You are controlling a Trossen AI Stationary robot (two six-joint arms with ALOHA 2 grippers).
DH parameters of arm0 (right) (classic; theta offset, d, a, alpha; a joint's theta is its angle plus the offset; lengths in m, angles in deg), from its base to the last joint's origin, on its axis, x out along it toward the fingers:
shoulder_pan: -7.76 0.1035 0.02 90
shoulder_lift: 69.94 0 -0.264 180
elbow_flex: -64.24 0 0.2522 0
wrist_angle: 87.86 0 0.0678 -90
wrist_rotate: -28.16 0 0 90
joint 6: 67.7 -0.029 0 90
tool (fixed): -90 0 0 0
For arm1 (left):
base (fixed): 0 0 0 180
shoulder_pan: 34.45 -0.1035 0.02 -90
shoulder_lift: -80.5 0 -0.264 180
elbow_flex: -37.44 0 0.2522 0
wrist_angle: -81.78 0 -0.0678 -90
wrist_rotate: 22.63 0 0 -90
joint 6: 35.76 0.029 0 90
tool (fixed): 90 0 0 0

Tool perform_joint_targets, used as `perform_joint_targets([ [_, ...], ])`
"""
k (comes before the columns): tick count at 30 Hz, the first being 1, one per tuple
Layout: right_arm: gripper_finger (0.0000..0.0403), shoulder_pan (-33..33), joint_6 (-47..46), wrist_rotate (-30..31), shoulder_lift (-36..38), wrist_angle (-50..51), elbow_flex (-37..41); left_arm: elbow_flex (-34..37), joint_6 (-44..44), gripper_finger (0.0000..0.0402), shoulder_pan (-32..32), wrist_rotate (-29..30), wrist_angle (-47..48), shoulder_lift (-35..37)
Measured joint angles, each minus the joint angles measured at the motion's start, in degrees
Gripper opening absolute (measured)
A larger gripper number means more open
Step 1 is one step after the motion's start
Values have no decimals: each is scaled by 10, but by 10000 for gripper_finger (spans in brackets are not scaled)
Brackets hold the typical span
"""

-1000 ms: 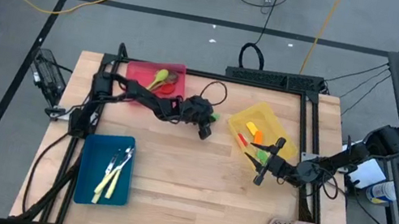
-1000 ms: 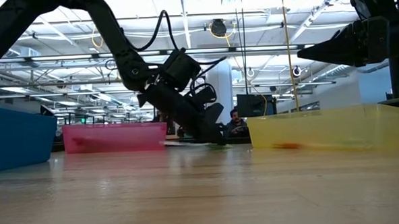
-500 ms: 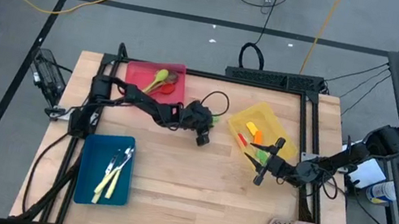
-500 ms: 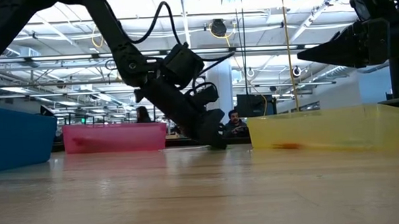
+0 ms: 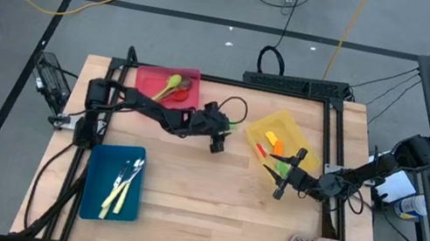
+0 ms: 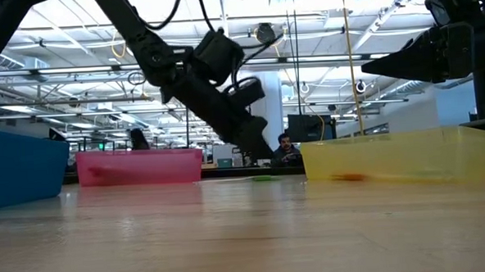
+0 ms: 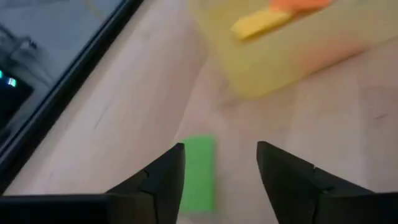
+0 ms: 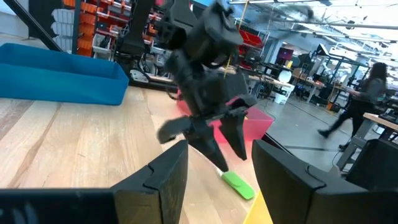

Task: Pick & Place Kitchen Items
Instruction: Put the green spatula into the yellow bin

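**Operator:** Locate the item in hand.

**Technician:** The green-headed spatula (image 7: 200,171) lies flat on the worktop (image 5: 207,217), between the red tray (image 5: 152,77) and the yellow tray (image 5: 260,128), just beside the yellow tray's near wall. Its green head shows clearly; its handle cannot be made out.

**Operator:** Condition of the fingers?

**Technician:** The left gripper (image 7: 217,177) hangs just above the item with its fingers half open, holding nothing; the green head sits in line with the gap, nearer one finger. The right gripper (image 5: 277,189) waits above the yellow tray, fingers apart and empty.

**Operator:** Recommended procedure?

**Technician:** In my judgement, this is a grasp attempt on a low, flat item.
1. Centre the gap over the item before descending.
2. Turn the wrist so the fingers close across the narrow width.
3. Lower until the tips almost meet the worktop.
4. Close slowly; a thin item may slide or pivot away.
5. Keep clear of the yellow tray's wall.
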Motion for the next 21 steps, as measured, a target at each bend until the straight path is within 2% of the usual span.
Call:
perform_joint_targets([
  [7, 171, 0, 0, 0, 0, 0, 0, 1, -55, 209, -60, -35, 58, -15],
  [11, 171, 0, 0, 0, 0, 0, 0, 0, -84, 209, -81, -97, 54, -25],
  [21, 171, 0, 0, 1, 0, 0, 0, 0, -90, 209, -80, -100, 52, -28],
])
